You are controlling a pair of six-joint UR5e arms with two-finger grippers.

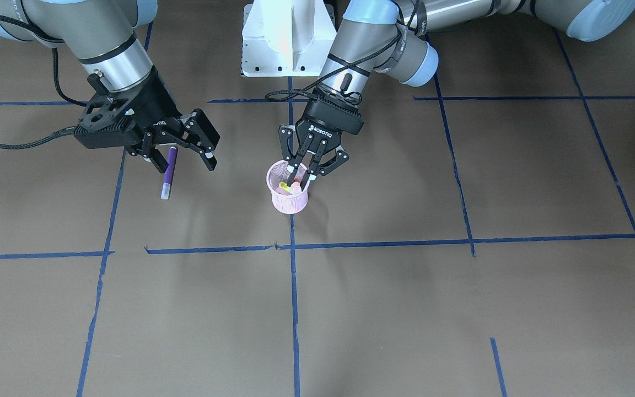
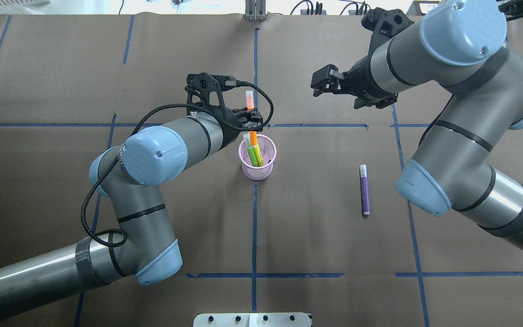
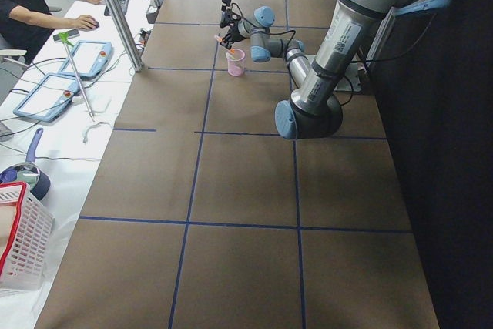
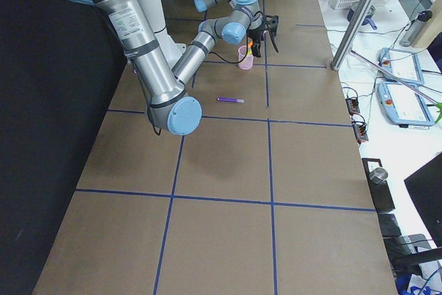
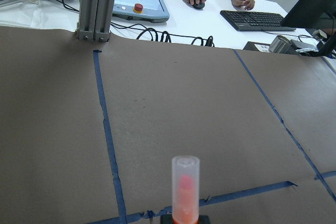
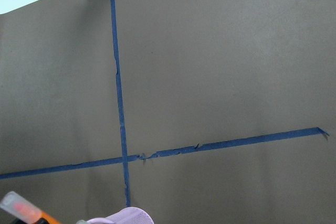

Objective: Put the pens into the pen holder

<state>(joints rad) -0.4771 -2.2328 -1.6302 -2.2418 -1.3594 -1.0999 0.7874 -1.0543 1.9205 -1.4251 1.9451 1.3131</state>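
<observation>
Stretching wide, brown paper (image 2: 311, 227) gridded with blue tape (image 2: 254, 227), white desk (image 3: 100, 105) alongside. One pen holder (image 2: 258, 171), four pens: green and yellow pens inside, orange pen (image 2: 253, 137) clamped by left gripper (image 1: 302, 172) above it, purple pen (image 2: 365, 190) lying apart; right gripper (image 1: 185, 164) spread open.

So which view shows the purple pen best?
Overhead exterior: the purple pen lies fully exposed, end to end. In front-facing the right gripper crowds its upper end; exterior right shows it tiny; the others miss it.

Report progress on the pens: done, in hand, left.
Done: the green and yellow pens stand in the pen holder. In hand: the left gripper holds the orange pen, its lower end inside the holder. Left: the purple pen lies on the table.
</observation>
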